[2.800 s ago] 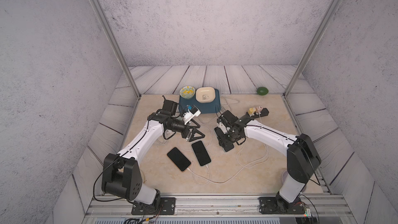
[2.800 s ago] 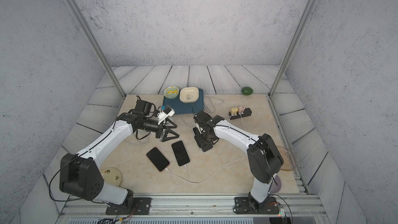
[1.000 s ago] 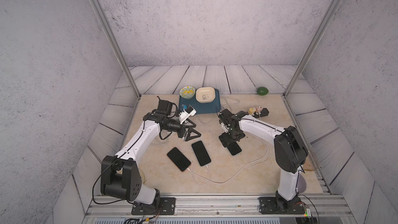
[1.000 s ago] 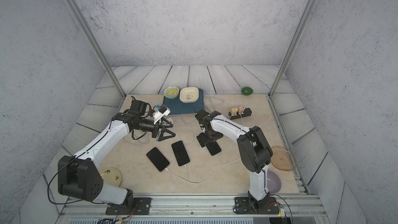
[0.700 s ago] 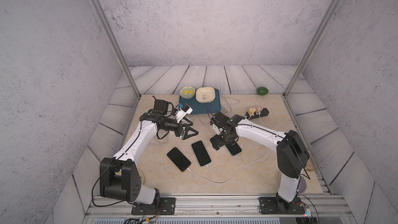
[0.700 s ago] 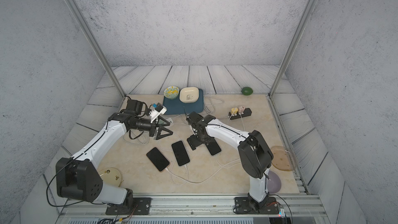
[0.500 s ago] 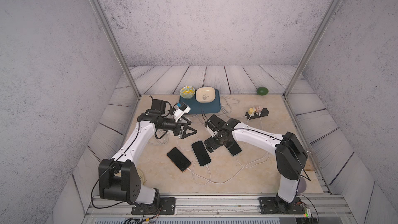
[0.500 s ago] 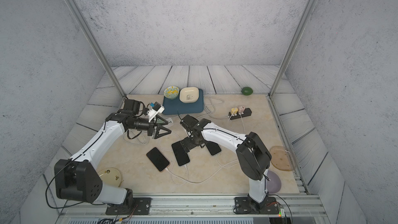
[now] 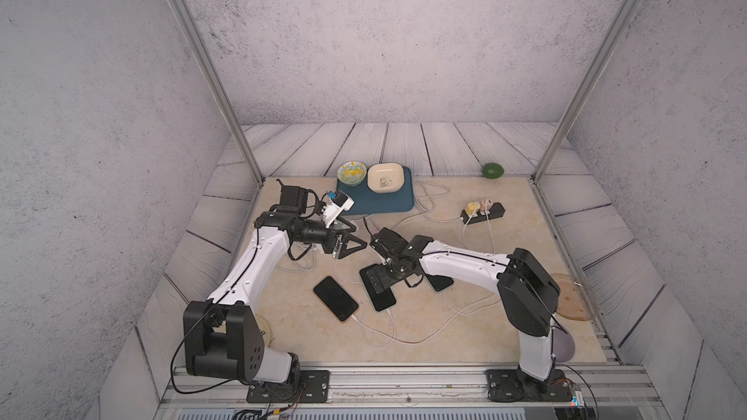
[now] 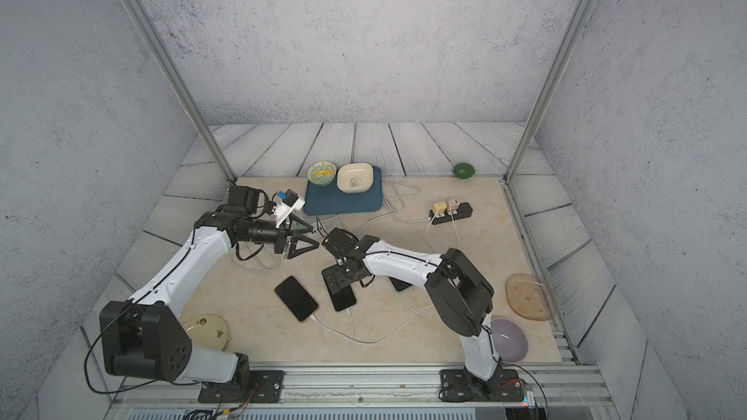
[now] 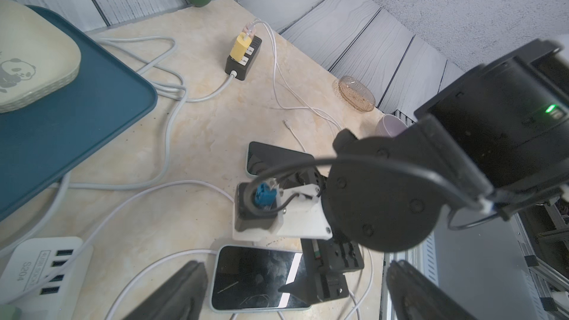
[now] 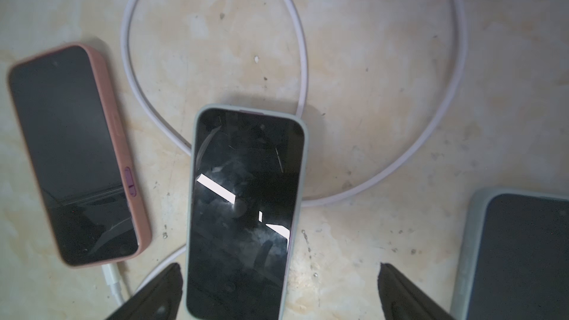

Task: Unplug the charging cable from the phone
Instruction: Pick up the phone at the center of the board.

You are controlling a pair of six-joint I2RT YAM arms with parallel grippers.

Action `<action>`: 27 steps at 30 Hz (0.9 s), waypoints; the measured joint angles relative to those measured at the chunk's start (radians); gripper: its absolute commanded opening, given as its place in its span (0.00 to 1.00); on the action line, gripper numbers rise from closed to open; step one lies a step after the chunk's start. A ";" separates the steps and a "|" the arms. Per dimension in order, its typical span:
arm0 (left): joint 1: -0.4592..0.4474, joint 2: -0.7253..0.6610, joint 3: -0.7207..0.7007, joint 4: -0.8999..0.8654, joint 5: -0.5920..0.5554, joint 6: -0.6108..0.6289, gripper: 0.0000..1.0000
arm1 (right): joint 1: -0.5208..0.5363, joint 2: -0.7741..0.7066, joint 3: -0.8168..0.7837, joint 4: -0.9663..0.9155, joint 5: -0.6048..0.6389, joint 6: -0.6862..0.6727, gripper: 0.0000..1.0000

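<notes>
Though right fingers point(image 12: 155, 298) and left fingers point(image 11: 181, 290) stand spread and empty, the right arm point(image 9: 461, 266) hides most of 1 phone point(image 9: 439, 283).

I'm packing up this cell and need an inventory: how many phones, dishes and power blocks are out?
Phones: 3 - pink-cased phone, middle phone, third phone
Dishes: 5 - glass bowl, panda dish, amber plate, lavender bowl, yellow plate
Power blocks: 2 - black power strip, white USB hub
Total: 10
</notes>
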 measured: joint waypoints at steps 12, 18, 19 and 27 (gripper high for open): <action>0.014 0.000 -0.002 0.006 -0.004 -0.002 0.98 | 0.018 0.080 0.051 0.013 0.001 0.000 0.99; 0.023 0.000 -0.002 0.006 -0.013 -0.002 0.98 | 0.020 0.099 0.069 0.014 0.001 -0.001 0.99; 0.025 0.000 -0.002 0.006 -0.014 -0.002 0.98 | 0.021 0.102 0.073 0.014 0.002 -0.001 0.99; 0.034 0.000 -0.009 0.006 -0.045 0.006 0.98 | 0.025 0.131 0.088 0.014 0.002 -0.001 0.97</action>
